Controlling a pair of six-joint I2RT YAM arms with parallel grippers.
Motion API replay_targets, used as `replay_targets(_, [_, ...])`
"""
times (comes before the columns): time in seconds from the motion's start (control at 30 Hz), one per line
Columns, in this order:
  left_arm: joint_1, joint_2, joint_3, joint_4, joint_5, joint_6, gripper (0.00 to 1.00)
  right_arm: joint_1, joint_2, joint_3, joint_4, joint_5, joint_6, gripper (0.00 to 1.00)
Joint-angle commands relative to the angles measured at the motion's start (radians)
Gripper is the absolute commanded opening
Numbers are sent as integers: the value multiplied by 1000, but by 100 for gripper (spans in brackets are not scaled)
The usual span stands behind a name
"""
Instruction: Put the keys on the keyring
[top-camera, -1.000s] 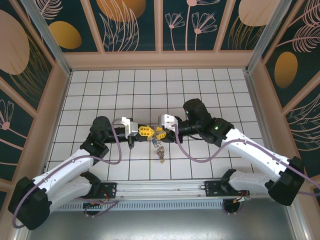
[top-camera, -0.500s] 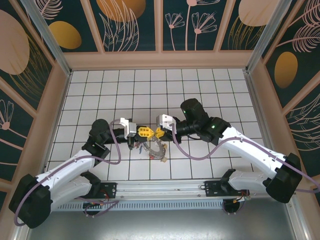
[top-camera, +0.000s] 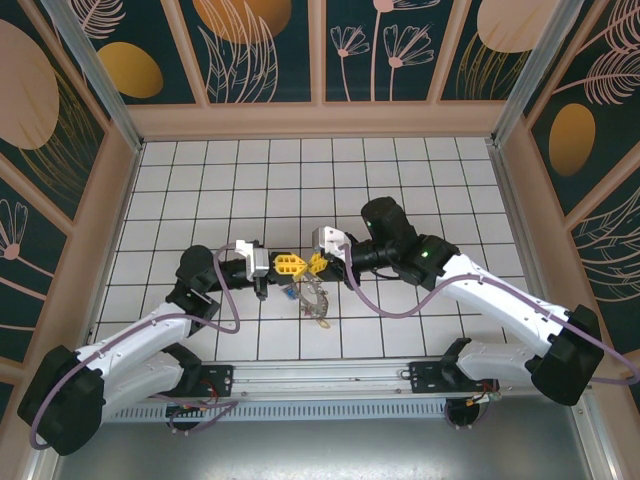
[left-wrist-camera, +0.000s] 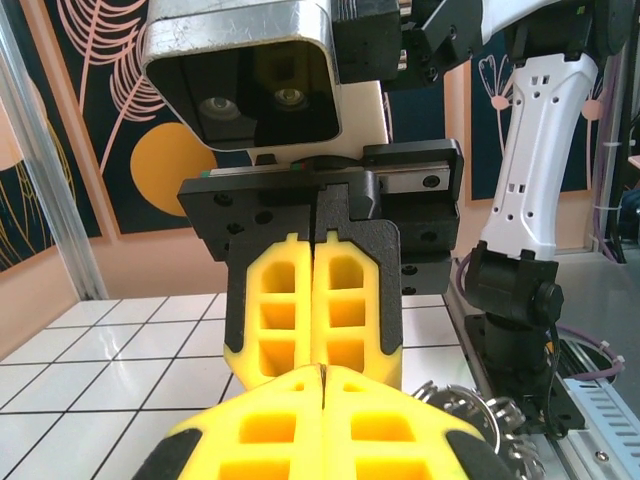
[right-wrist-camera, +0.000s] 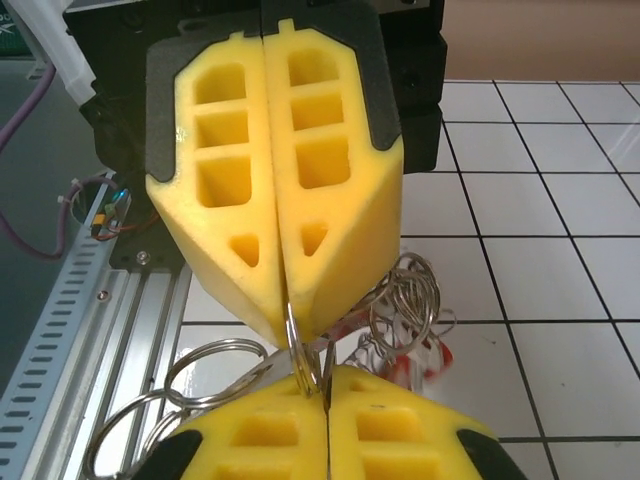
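In the top view my left gripper (top-camera: 288, 264) and right gripper (top-camera: 318, 263) meet tip to tip above the white tiled floor. The keyring (top-camera: 316, 298), a grey metal ring, hangs under them with keys (top-camera: 290, 292) showing red. In the right wrist view the left gripper (right-wrist-camera: 285, 318) is shut on the keyring's thin edge (right-wrist-camera: 298, 345). My right gripper (right-wrist-camera: 326, 400) is shut on the same metal just below. A red-tagged key (right-wrist-camera: 425, 358) and several small split rings (right-wrist-camera: 405, 300) dangle behind. From the left wrist, the left gripper (left-wrist-camera: 324, 378) is shut, with ring metal (left-wrist-camera: 470, 405) to its right.
An aluminium rail (top-camera: 330, 375) runs along the near edge under both arm bases and appears beside the grippers (right-wrist-camera: 90, 330). Painted walls (top-camera: 320, 60) enclose the tiled floor (top-camera: 300, 170), which stretches bare toward the back. The right arm's white link (left-wrist-camera: 530, 130) stands close behind.
My right gripper has closed onto the keyring next to the left gripper's fingertips. Both grippers stayed practically in place, and the hanging ring and keys swung a little.
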Motion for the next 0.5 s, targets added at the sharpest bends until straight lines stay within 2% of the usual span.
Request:
replay_targets(0.0, [-13,-22,-20,32,8,-1,0,3,-24,-7,94,-41,22,6])
replay_targets(0.1, [-12,-40,-37,31,-1,2,0,3,-36,-13,100,-53,28,17])
replay_targets(0.47, [-13,-43,-44,29,10,1,0,7,-12,-10,116,-82,26,16])
